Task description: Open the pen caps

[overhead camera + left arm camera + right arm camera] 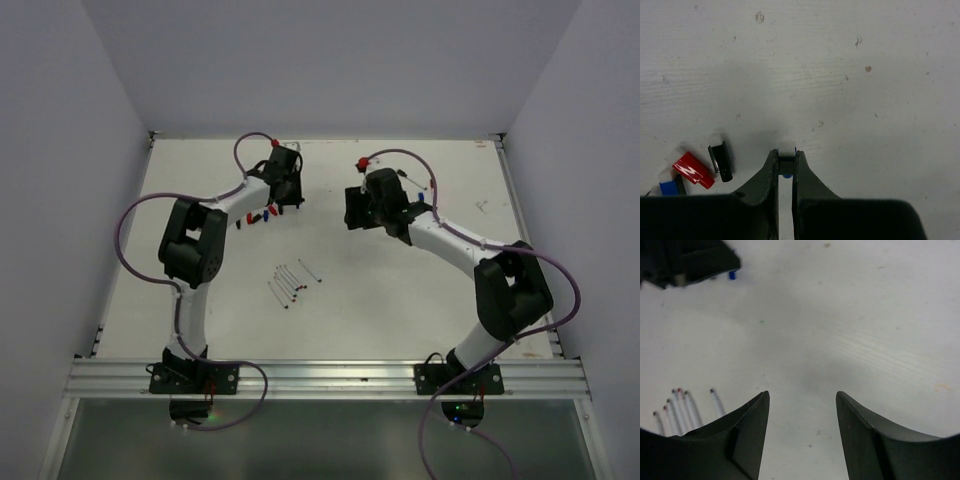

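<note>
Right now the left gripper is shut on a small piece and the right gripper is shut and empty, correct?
No: the right gripper is open, not shut; the right wrist view shows its jaws wide apart over the table. It is empty, and the left gripper is shut on a small piece.

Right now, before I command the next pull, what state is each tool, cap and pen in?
Left tool: shut on a small blue piece, cap or pen unclear.
Right tool: open, empty.
Red cap: off, loose on the table.
Black cap: off, loose beside it.
Pens: some uncapped, lying in a group; others, behind the right arm, still capped.
</note>
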`<state>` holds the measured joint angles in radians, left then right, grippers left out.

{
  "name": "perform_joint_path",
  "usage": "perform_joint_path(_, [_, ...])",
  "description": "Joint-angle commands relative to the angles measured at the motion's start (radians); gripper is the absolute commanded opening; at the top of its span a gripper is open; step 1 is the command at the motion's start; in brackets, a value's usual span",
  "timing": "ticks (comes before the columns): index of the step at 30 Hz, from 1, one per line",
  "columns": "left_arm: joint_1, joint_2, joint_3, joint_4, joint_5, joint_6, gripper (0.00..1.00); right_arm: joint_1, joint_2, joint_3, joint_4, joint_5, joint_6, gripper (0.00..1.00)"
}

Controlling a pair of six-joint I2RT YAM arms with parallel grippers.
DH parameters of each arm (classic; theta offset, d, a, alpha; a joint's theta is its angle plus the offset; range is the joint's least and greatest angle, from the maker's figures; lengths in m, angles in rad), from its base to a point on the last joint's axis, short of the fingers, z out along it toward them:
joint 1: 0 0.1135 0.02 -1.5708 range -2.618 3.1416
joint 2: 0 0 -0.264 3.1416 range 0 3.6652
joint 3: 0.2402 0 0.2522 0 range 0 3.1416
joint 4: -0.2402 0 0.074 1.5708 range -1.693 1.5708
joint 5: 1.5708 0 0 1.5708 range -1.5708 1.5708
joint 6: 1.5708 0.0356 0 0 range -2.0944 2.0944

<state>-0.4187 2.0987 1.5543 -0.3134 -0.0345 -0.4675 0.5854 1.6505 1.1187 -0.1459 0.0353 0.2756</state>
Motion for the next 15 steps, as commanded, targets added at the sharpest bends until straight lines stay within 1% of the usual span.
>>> perform_joint_path(1, [-0.009,0.035,0.067,-0.052,-0.037,0.041,0.00,-0.103,-0.044,0.046,-0.066,0.032,0.019,0.59])
perform_joint_path(6, [-0.009,0.067,0.122,-0.090,-0.061,0.059,0.00,-0.188,-0.026,0.079,-0.113,0.064,0.001,0.59])
perform_joint_path(9, [-0.009,0.101,0.170,-0.137,-0.091,0.070,0.00,-0.255,-0.009,0.087,-0.124,0.042,0.019,0.59])
perform_joint_path(12, [-0.011,0.109,0.176,-0.150,-0.102,0.079,0.00,-0.341,0.023,0.108,-0.145,0.034,0.028,0.59])
perform_joint_path(15, [-0.009,0.115,0.176,-0.151,-0.097,0.082,0.01,-0.398,0.061,0.137,-0.156,0.032,0.040,0.60])
